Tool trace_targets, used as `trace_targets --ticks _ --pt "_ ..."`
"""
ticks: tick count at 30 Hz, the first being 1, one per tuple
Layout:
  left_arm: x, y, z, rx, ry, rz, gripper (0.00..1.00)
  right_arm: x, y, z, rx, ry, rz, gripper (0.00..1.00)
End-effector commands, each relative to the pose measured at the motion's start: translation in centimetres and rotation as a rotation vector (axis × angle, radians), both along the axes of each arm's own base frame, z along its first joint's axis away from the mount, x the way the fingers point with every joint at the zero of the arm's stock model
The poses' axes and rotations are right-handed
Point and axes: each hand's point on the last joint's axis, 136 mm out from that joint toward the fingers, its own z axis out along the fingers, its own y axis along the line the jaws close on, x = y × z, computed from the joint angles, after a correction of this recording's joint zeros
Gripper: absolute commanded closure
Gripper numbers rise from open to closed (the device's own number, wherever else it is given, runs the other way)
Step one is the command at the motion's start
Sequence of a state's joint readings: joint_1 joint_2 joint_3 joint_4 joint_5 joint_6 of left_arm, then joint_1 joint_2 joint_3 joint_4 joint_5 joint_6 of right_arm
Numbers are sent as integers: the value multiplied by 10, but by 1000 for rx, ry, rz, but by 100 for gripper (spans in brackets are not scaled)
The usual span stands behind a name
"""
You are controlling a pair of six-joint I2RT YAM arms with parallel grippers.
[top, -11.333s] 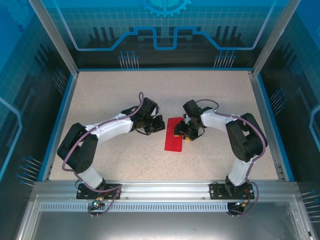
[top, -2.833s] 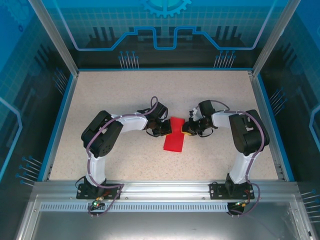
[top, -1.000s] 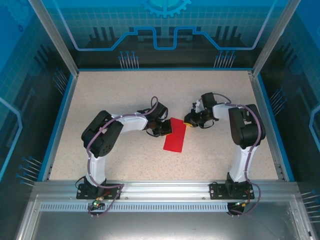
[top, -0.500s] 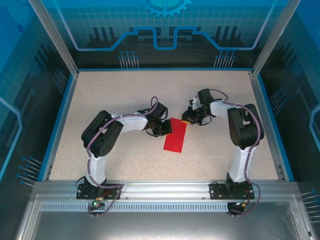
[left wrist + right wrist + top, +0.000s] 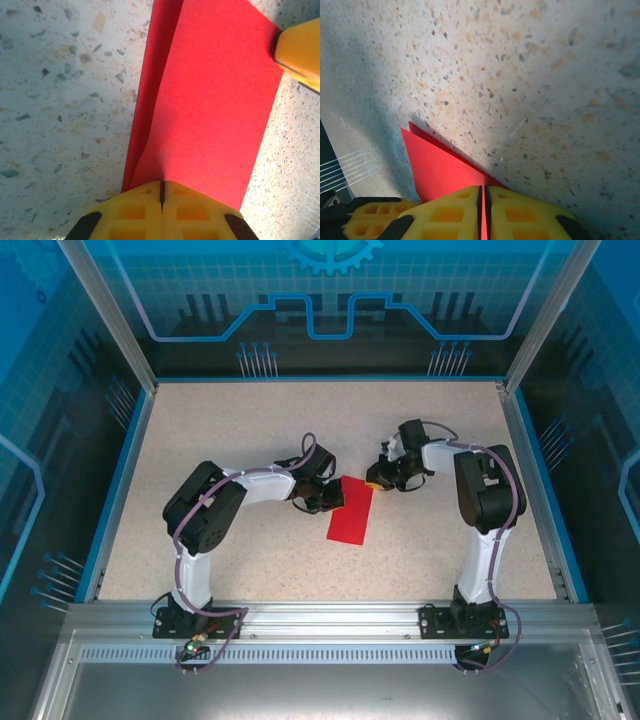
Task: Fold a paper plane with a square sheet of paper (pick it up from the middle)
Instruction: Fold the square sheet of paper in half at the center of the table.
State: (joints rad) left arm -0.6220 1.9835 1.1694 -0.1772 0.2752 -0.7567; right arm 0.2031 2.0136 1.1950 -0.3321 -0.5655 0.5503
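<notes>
Far bench: the bare speckled bench (image 5: pixel 300 420) beyond my hands is free to cross.
Near bench: there is free room between the paper and my arm bases.
Middle: my left hand (image 5: pixel 328 500) and right hand (image 5: pixel 377 480) both press on the red sheet of paper (image 5: pixel 349 518), crowding each other.
Edges: the blue-rimmed enclosure walls (image 5: pixel 128 460) hem me in.

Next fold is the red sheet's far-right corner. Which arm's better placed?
Right, likely. The right hand is nearly shut on that corner of the sheet, red showing in its seam; the left hand is shut at the left edge.
</notes>
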Motion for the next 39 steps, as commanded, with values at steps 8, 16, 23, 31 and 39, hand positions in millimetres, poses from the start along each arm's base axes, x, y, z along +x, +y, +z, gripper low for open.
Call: trace_targets --ticks 8,16,23,31,39 --pt "-46 36 -65 202 182 -4 100 -7 -8 -30 -10 88 -15 88" --pt "-46 36 -64 204 181 -6 100 -6 -6 29 35 -18 10 88" --pt "-43 33 -61 193 175 -6 100 -68 11 52 72 -49 55 87" --pt "-41 30 -59 182 171 -12 100 -140 47 27 77 3 156 87" --pt "-41 27 -55 167 165 -17 100 -174 42 -3 31 67 208 84"
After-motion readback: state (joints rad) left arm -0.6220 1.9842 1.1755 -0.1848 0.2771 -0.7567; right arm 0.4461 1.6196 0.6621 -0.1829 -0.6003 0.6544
